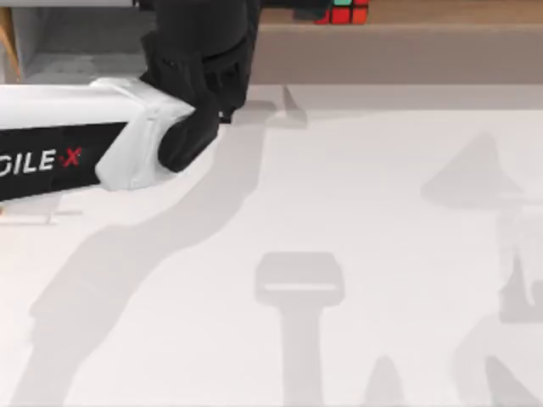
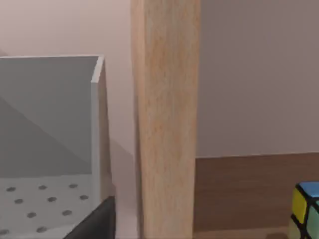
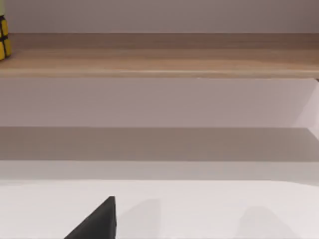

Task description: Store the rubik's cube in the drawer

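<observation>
Left gripper (image 1: 210,44): reaching at the table's far left, close to the box-like drawer with grey walls and dotted grey floor (image 2: 50,114); cannot tell how wide it stands. Right gripper (image 3: 99,224): idle, low over the white table (image 1: 382,254), spread likewise impossible to tell.

Small black-edged puzzle cube with coloured stickers (image 1: 341,12): sitting on the long light-wood shelf ledge (image 3: 164,55), right of the drawer, apart from both grippers. Probably light, rigid, smooth-faced and a little slippery; best pinched squarely across two opposite flat faces, not corners.

Counted: one cube, one drawer, one ledge, two arms.
</observation>
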`<move>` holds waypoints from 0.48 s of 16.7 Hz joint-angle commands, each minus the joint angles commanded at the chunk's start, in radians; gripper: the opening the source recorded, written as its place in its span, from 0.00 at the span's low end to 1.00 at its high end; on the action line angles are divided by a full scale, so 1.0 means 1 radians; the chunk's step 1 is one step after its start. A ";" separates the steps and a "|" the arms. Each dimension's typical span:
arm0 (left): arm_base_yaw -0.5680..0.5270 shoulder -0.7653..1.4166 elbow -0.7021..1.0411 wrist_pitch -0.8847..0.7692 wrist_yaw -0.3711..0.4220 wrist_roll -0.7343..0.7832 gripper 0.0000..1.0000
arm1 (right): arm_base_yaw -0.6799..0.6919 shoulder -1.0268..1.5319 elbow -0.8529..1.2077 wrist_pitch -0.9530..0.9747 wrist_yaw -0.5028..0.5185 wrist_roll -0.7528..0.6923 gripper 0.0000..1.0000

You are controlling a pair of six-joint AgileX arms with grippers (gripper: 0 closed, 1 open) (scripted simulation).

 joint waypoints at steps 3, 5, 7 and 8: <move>-0.093 0.263 0.175 0.039 -0.108 0.002 1.00 | 0.000 0.000 0.000 0.000 0.000 0.000 1.00; -0.136 0.387 0.264 0.066 -0.175 -0.004 1.00 | 0.000 0.000 0.000 0.000 0.000 0.000 1.00; -0.163 0.470 0.328 0.091 -0.230 -0.013 1.00 | 0.000 0.000 0.000 0.000 0.000 0.000 1.00; -0.171 0.497 0.349 0.101 -0.251 -0.018 1.00 | 0.000 0.000 0.000 0.000 0.000 0.000 1.00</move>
